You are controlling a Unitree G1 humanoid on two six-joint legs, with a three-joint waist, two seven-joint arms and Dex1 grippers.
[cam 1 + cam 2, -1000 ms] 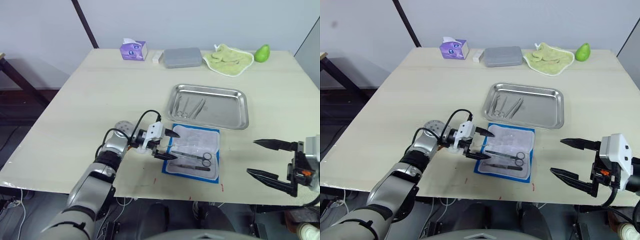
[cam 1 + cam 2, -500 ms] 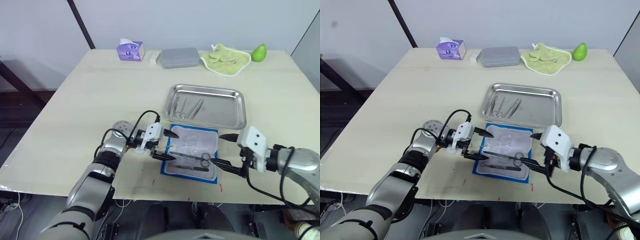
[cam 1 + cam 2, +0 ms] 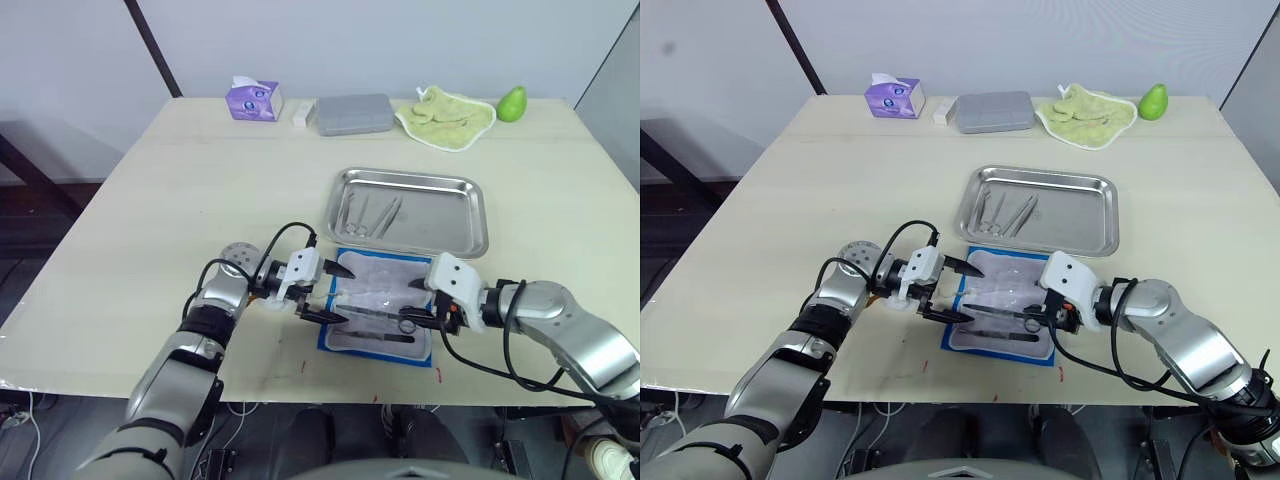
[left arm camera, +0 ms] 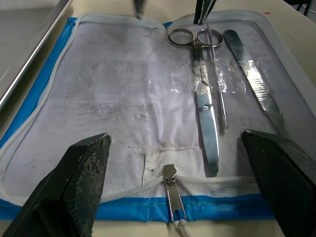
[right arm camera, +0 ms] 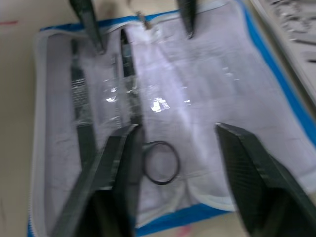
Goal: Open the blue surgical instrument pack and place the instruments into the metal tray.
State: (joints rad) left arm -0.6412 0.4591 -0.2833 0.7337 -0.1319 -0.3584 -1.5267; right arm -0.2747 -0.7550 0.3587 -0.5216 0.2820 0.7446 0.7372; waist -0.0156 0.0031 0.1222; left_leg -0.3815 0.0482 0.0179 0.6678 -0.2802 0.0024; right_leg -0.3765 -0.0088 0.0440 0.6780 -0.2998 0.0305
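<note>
Left eye view: blue surgical instrument pack (image 3: 382, 310) lies open on the worktop (image 3: 180, 200), just in front of the metal tray (image 3: 470, 225), which holds a few instruments (image 3: 372, 214). Left pincer (image 3: 333, 292) spread at the pack's left edge; right pincer (image 3: 418, 305) half open and closing at its right edge

Left wrist view: scissors (image 4: 203, 113) and a flat tool (image 4: 254, 79) lie in the clear pockets, zipper pull (image 4: 171, 197) between the fingers

Right wrist view: scissor ring (image 5: 160, 162) just beside one finger (image 5: 106, 180)
</note>
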